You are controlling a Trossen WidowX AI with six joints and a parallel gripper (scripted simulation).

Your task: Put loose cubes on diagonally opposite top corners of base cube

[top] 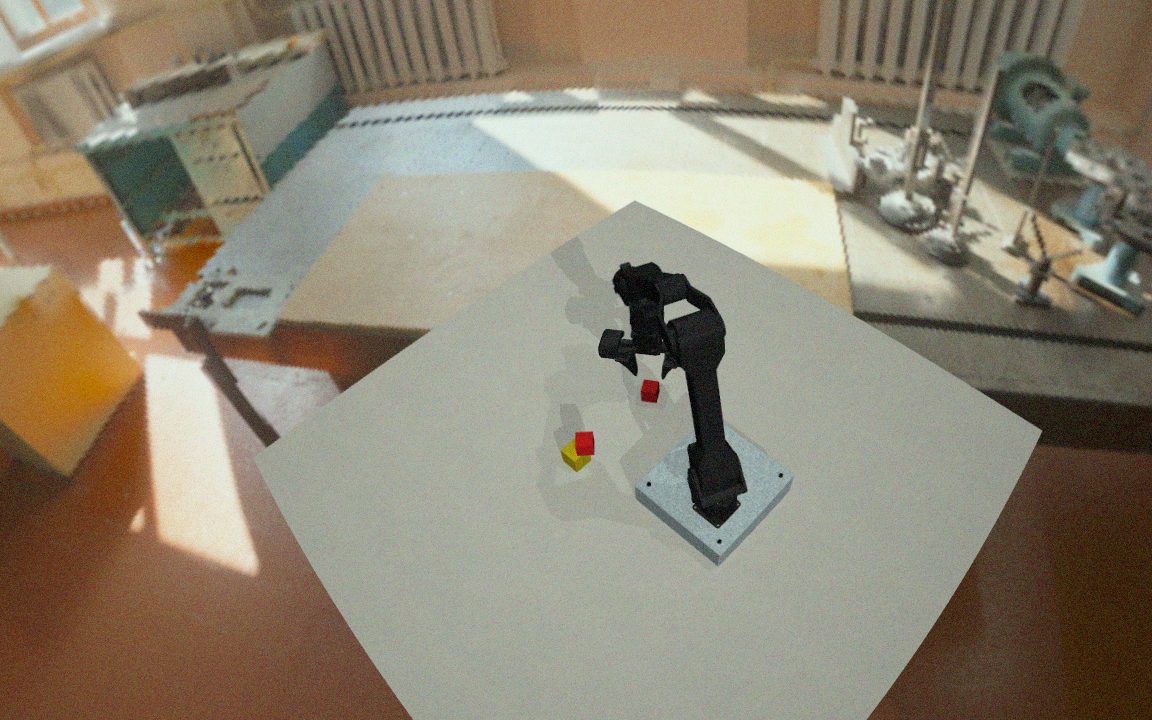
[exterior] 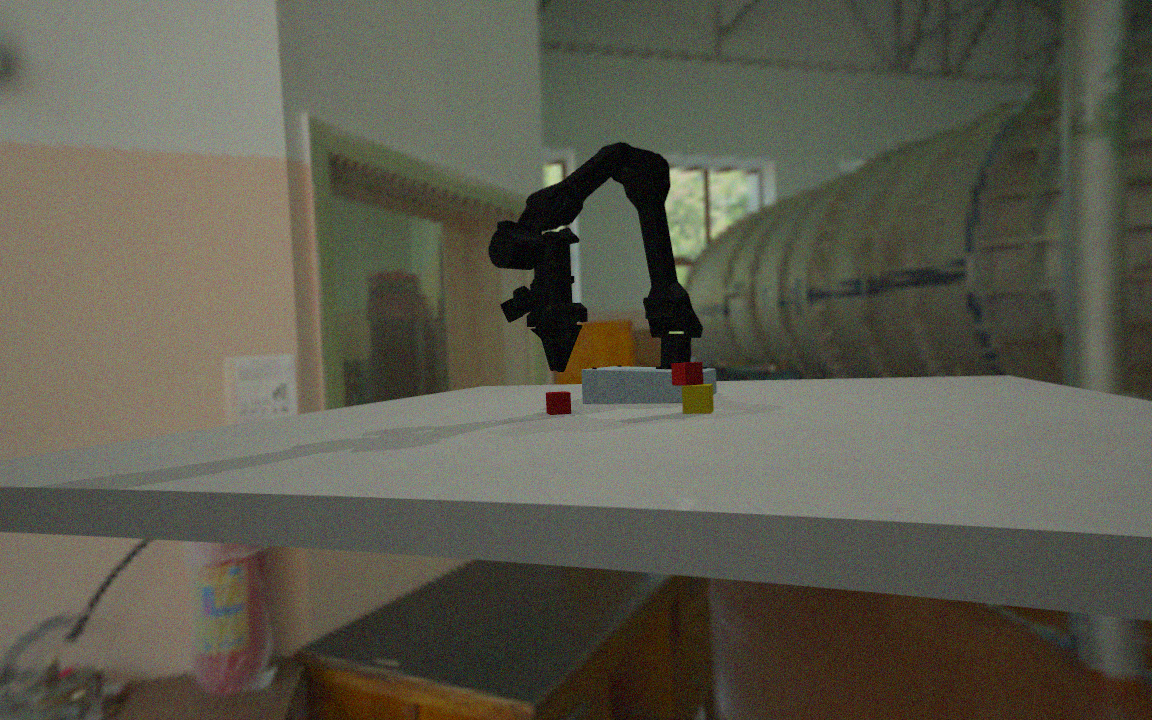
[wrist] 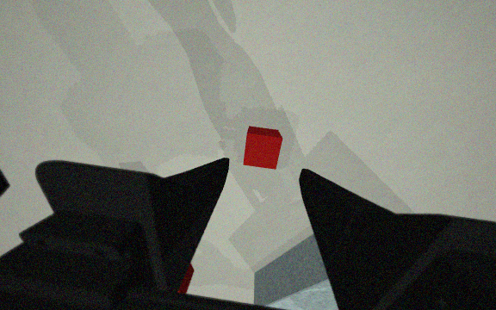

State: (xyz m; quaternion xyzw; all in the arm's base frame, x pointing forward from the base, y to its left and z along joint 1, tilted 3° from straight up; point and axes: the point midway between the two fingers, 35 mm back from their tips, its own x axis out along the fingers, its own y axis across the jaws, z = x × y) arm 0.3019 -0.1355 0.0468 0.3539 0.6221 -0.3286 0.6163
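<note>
The yellow base cube (top: 574, 462) (exterior: 697, 400) stands on the table. One red cube (top: 584, 443) (exterior: 686, 373) rests level on top of it, offset over one corner and overhanging; a sliver of red (wrist: 187, 281) shows behind the left finger in the wrist view. The other red cube (top: 649, 391) (exterior: 558, 402) (wrist: 263, 151) lies flat on the table, apart from the base. My gripper (top: 650, 375) (exterior: 558, 369) (wrist: 264, 169) is open and empty. It points down above this loose cube, which appears between and slightly beyond the fingertips in the wrist view. The yellow cube is hidden in the wrist view.
The arm stands on a grey mounting plate (top: 669, 497) (exterior: 620, 387) (wrist: 288, 271), with the stacked cubes to its left in the top view. The pale table (top: 473, 555) (exterior: 831, 456) carries the arm's shadows around the cubes. Its near edge shows in the exterior view.
</note>
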